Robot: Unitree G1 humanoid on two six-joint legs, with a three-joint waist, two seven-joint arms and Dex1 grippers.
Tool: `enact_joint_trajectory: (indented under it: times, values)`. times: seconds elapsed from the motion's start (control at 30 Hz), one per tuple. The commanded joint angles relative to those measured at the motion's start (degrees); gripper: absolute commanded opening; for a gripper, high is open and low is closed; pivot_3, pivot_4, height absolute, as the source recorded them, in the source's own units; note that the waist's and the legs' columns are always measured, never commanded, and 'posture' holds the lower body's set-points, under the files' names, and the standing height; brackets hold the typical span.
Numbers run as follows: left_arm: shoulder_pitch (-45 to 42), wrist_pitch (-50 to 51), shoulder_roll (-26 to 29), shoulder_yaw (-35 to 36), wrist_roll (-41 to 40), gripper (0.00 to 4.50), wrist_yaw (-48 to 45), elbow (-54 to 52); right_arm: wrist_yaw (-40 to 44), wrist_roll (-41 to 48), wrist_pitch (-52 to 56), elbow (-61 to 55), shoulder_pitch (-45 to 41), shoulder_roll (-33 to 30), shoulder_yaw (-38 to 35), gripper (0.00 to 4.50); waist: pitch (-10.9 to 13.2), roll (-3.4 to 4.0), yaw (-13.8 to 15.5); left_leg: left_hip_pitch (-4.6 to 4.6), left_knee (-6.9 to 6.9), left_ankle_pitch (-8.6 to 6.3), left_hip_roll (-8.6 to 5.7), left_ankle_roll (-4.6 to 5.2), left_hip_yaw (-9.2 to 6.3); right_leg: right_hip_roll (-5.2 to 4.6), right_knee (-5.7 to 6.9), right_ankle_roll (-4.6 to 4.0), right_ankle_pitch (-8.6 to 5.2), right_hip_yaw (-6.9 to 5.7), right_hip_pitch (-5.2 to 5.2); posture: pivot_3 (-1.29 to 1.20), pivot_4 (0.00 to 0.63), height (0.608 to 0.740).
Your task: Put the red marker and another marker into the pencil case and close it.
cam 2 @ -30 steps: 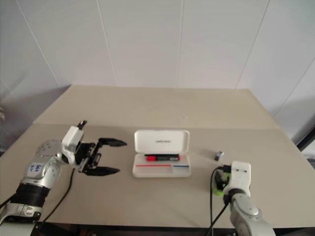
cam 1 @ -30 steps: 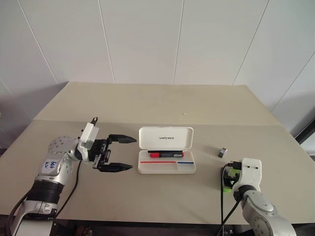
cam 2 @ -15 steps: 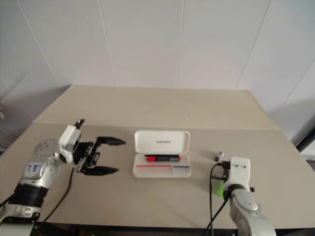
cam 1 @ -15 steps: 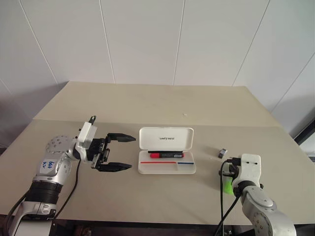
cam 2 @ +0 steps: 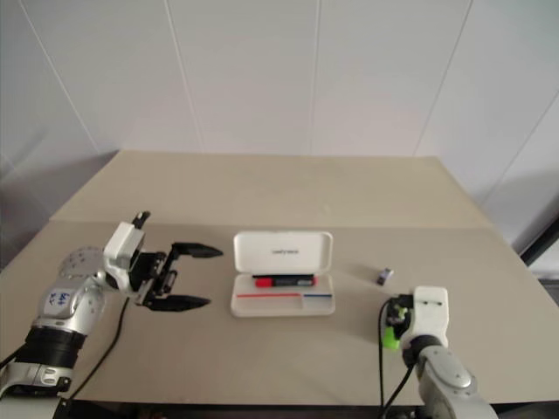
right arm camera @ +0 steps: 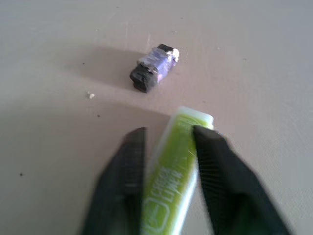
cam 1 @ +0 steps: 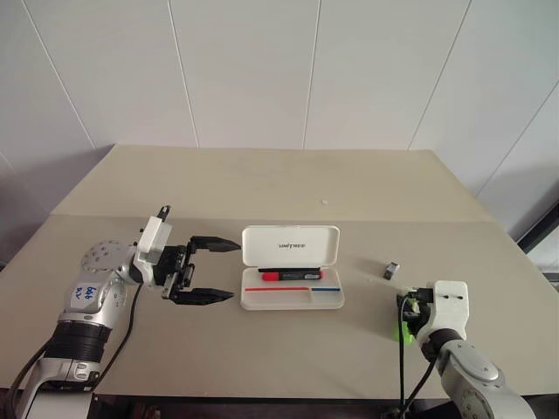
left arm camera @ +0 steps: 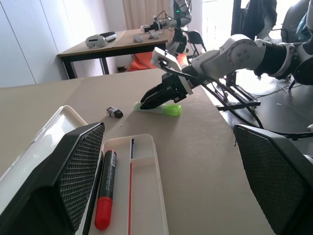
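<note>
Pencil case: open on table, lid raised | Red marker: already laid inside | Green marker: not yet packed, lying on table well right of case, straddled by right hand, whether gripped cannot be told | Left hand: spread open, empty, beside case | Outstanding: green marker to case, lid to be shut

Case: white hard plastic, glossy. Green marker: smooth, shiny plastic. Table: matt beige. Finger pads: black, fine-textured grid.
</note>
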Motion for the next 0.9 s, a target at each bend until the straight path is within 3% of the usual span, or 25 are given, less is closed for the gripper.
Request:
enact_joint_trajectory:
  times: [0.03, 0.1, 0.57, 0.9]
  values:
    - [-1.1, -0.2, -0.1, 0.7, -0.2, 4.5, -5.7, -0.2, -2.9, 0.2, 1.3, -2.7, 0.7, 1.4, -2.1, 4.0, 0.0, 0.0, 0.0, 0.0, 0.0, 0.0, 0.0, 0.0, 0.0, 0.0, 0.0, 0.0, 0.0, 0.0, 0.0, 0.0, 0.15, 0.74]
    - [-1.3, -0.3, -0.3, 0.6, -0.1, 4.5, -5.8, -0.1, -4.9, -0.5, 3.2, -2.8, 0.7, 2.3, -2.7, 4.47, 0.0, 0.01, 0.0, 0.0, 0.0, 0.0, 0.0, 0.0, 0.0, 0.0, 0.0, -0.01, 0.0, 0.0, 0.0, 0.0, 0.15, 0.74]
    - [-1.5, -0.5, -0.6, 0.3, 0.5, 4.5, -5.4, -0.1, -13.0, -2.0, 15.8, -4.4, -4.2, 5.8, -1.8, 4.47, 0.0, 0.01, 0.1, -0.02, -0.03, 0.0, -0.01, -0.01, -0.01, -0.03, -0.05, -0.04, -0.02, -0.01, 0.0, 0.0, 0.15, 0.74]
    - [-0.8, -0.6, -0.4, 0.6, 0.7, 4.5, -4.7, -1.1, -12.9, -1.2, 19.6, -2.0, -6.4, 8.0, -3.7, 4.47, 0.0, -0.03, 0.0, 0.02, -0.01, 0.04, -0.01, -0.02, -0.01, -0.02, -0.02, -0.04, 0.0, 0.0, 0.02, 0.0, 0.15, 0.74]
